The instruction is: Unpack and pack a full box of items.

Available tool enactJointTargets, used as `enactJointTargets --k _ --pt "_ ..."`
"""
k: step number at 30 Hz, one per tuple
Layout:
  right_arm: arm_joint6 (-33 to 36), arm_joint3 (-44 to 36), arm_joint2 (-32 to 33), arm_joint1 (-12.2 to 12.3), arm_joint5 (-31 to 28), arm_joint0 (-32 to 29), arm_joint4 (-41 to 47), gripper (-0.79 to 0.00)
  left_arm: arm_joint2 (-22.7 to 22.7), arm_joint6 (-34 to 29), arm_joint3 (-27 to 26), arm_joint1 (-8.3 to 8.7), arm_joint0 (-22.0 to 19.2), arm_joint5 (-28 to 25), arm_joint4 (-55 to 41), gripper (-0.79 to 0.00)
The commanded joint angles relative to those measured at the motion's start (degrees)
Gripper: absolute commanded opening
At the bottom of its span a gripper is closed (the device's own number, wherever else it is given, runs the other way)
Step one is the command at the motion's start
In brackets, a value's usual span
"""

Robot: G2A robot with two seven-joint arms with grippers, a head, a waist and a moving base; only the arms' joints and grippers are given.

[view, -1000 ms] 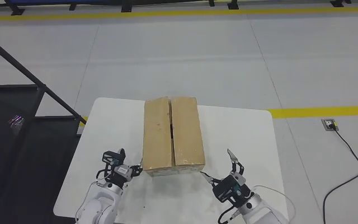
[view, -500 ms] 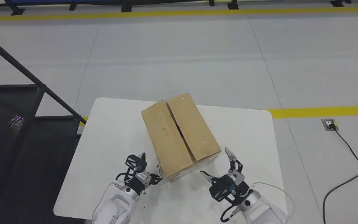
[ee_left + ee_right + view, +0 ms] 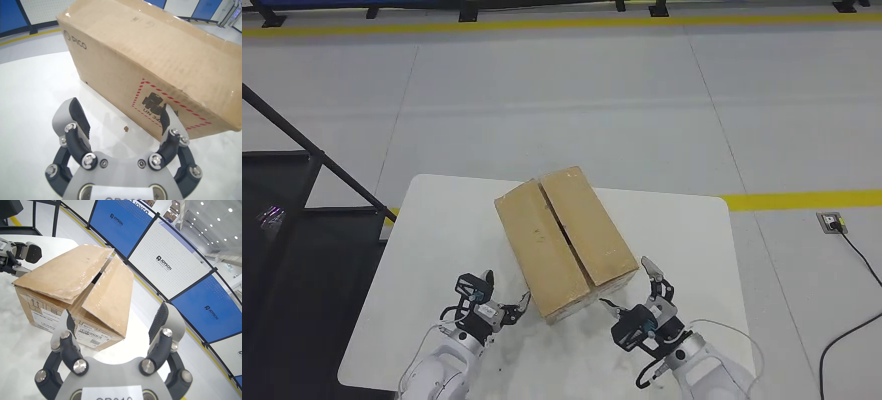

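Note:
A brown cardboard box [image 3: 564, 240] lies slantwise across the middle of the white table [image 3: 442, 230]. Its two top flaps [image 3: 75, 275] are down, slightly raised, with a dark gap along the seam. My left gripper [image 3: 500, 296] is open at the box's near left corner. In the left wrist view, one finger [image 3: 164, 117] of the left gripper [image 3: 120, 106] stands close against the long side of the box [image 3: 151, 56]. My right gripper [image 3: 630, 288] is open by the near right corner. The right wrist view has this gripper [image 3: 114, 311] empty, facing the labelled end of the box [image 3: 75, 306].
A black metal frame [image 3: 282, 130] stands off the table's left side. A yellow line [image 3: 802, 200] runs along the floor to the right, with a floor socket [image 3: 831, 222] and cable. A small brown crumb [image 3: 125, 129] lies on the table by the box.
The box has turned, its near end swinging right, as the left gripper moved right against its corner. The left gripper has since drawn back a little; the right gripper edged nearer the box.

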Motion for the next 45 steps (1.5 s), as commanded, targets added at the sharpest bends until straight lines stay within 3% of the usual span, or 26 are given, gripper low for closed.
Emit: enactJointTargets --k 1,14,20,24,30,35,38,45 --pt "-0.1 -0.1 0.3 0.0 -0.1 -0.1 0.1 0.000 1.3 -0.3 0.1 -0.16 -0.4 -0.5 0.8 0.000" --pt "-2.5 0.4 2.8 0.2 0.1 -2.4 1.0 0.000 8.0 -2.6 -0.6 -1.07 -3.0 -3.6 4.5 0.000" --pt "-2.8 0.4 3.8 0.4 -1.7 -2.6 1.8 0.000 9.1 -5.0 -0.6 -0.91 -3.9 -7.7 6.9 0.000" --pt "-2.4 0.4 4.2 0.4 -2.9 -1.9 2.2 0.000 4.7 -4.9 -3.4 0.09 -1.7 -10.3 6.7 0.000" --pt "-2.5 0.1 4.3 0.3 -3.6 -0.8 3.0 0.000 -9.8 -2.4 -9.8 1.88 6.0 -10.4 -2.2 0.000" --pt "-2.8 -0.2 4.0 0.3 -3.8 0.0 3.3 0.000 -18.8 -2.9 -9.7 2.58 7.9 -9.7 -10.2 0.000" --pt "-2.7 -0.8 4.0 0.2 -4.0 0.1 3.2 0.000 -21.5 -4.8 -7.7 2.76 6.5 -8.4 -13.3 0.000" --pt "-2.2 -1.3 4.1 0.3 -4.1 -0.1 3.2 0.000 -21.7 -5.0 -7.5 2.78 6.4 -8.1 -13.4 0.000"
